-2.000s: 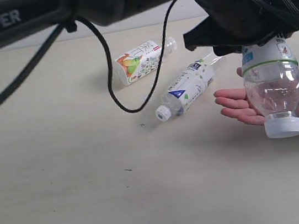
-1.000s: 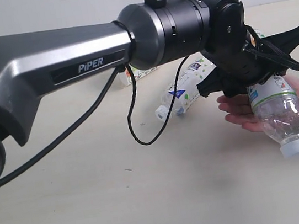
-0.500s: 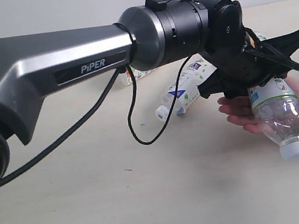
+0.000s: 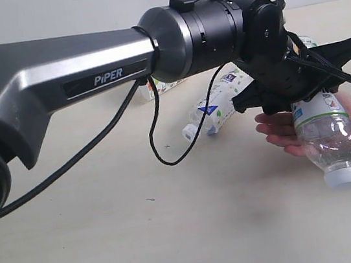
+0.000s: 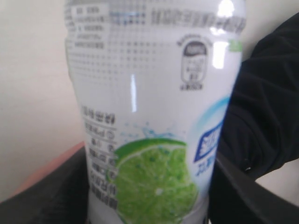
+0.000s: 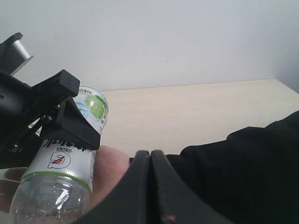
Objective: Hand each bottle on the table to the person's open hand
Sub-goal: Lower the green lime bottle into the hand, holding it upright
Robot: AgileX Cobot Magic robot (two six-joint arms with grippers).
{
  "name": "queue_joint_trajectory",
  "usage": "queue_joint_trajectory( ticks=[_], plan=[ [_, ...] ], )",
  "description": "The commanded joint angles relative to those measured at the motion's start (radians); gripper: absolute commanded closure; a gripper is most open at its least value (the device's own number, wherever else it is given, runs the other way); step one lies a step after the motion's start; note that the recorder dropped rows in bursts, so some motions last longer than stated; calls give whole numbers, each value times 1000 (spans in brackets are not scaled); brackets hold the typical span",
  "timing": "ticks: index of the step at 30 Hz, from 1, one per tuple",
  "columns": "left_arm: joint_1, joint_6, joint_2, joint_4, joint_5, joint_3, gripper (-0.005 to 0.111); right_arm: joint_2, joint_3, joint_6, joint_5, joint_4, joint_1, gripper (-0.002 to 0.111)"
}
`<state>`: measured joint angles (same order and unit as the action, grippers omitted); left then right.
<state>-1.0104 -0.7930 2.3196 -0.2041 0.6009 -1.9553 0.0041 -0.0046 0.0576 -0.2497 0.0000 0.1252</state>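
Exterior view — left jaws grasping bottle (image 4: 324, 130), hand (image 4: 281, 131) half hidden, right jaws clenched

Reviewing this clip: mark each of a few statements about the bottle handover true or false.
1. The left tool grips the lime-label bottle. True.
2. That bottle is held cap up. False: its white cap points down.
3. The right tool is open. False: its jaws are shut and hold nothing.
4. The person's hand is open beside the held bottle. True.
5. No bottle lies on the table. False: the blue-label bottle lies there on its side.
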Motion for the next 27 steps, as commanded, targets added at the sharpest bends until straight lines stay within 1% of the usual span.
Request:
queue_joint_trajectory(
  ticks=[1,9,11,13,15,20,27],
  plan=[
    [3,10,-4,3,4,-7,53,-4,5,-4,6,0,-3,108],
    [3,8,-4,2,-2,-7,52,-4,5,-4,6,0,-3,108],
    [3,12,-4,2,-2,-7,43,-4,5,-4,6,0,-3,108],
    [3,28,-4,2,-4,-7,30,-4,5,-4,6,0,-3,108],
    [3,44,-6,2,-4,-7,24,-4,5,-4,6,0,-3,108],
    [3,56,-10,7,-7,-7,29,-4,5,-4,6,0,-3,108],
    [13,87,-23,10,3,-9,29,-4,5,-4,6,0,-3,108]
  ],
)
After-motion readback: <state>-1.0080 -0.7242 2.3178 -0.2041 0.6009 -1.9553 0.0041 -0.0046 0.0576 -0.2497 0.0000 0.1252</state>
